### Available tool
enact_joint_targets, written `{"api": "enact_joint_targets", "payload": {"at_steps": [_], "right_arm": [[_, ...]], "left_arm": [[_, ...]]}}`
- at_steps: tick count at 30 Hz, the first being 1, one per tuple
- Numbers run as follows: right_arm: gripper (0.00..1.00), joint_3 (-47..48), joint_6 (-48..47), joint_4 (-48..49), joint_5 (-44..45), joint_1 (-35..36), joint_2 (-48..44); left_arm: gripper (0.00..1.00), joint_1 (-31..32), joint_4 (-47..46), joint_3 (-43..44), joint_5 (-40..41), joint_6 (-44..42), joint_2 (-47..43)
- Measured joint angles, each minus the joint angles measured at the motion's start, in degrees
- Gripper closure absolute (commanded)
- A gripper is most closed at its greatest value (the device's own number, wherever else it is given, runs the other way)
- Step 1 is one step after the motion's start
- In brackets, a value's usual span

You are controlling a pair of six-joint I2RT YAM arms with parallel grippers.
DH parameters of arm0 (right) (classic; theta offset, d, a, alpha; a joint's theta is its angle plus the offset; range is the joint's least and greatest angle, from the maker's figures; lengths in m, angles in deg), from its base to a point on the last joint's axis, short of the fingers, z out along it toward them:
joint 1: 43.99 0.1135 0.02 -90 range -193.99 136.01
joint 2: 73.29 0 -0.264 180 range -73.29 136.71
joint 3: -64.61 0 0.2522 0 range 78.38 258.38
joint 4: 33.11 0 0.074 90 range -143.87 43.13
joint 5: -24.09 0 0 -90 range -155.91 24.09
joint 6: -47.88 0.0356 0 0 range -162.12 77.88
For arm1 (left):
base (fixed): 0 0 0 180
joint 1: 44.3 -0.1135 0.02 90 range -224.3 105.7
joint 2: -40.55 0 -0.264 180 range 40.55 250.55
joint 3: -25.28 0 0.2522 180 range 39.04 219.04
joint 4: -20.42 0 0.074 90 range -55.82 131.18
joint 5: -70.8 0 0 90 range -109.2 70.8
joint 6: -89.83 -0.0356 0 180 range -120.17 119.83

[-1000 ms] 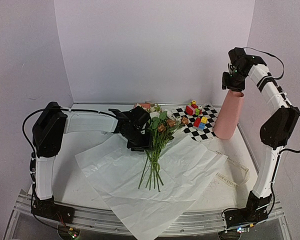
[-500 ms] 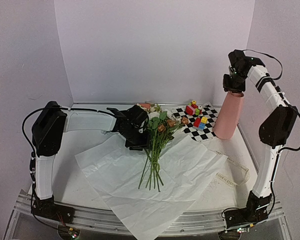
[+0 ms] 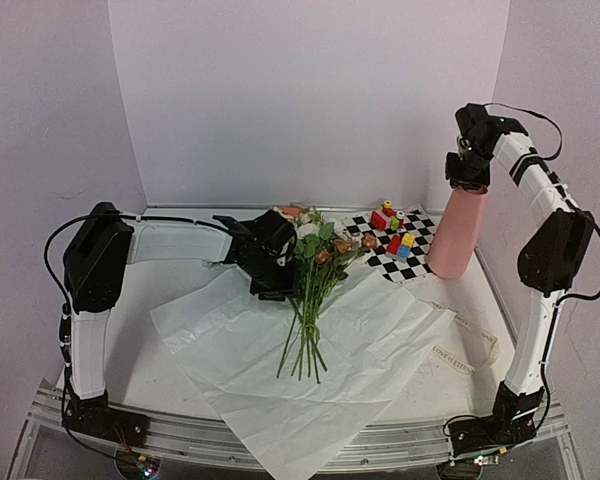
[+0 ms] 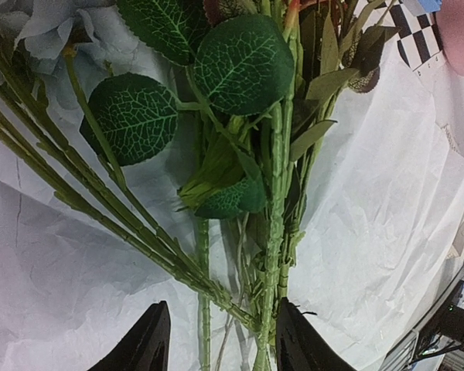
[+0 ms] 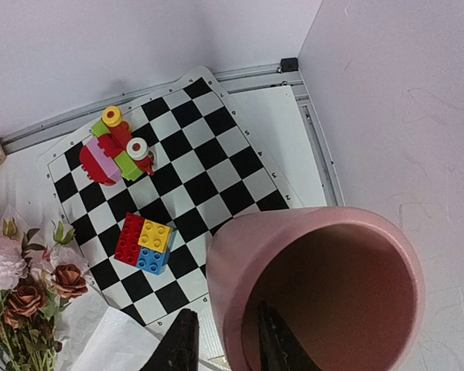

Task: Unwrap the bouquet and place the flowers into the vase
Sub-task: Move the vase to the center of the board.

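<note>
Straddling the vase (image 5: 317,215) rim, my right pincer (image 5: 226,311) may or may not be clenched; only its wrist view shows this. My left pincer (image 4: 222,305) gapes around flower stems (image 4: 274,232).

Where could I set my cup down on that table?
Bare table lies between the left arm and the white paper; the paper's near corner is free too. Crowded: the flowers mid-sheet, toy blocks on the checkered mat, the vase at right.
</note>
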Motion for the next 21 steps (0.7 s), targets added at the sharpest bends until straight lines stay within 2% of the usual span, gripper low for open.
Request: {"api": "enact_joint_targets", "payload": {"at_steps": [10, 21], "right_arm": [[1.00, -0.2, 0.4, 0.8, -0.5, -0.3, -0.3], [1.00, -2.9, 0.5, -2.9, -1.3, -0.4, -4.0]], "left_arm": [[0.53, 0.0, 0.0, -1.3, -0.1, -0.1, 0.0], [0.53, -0.1, 0.0, -1.3, -1.0, -0.4, 0.0]]}}
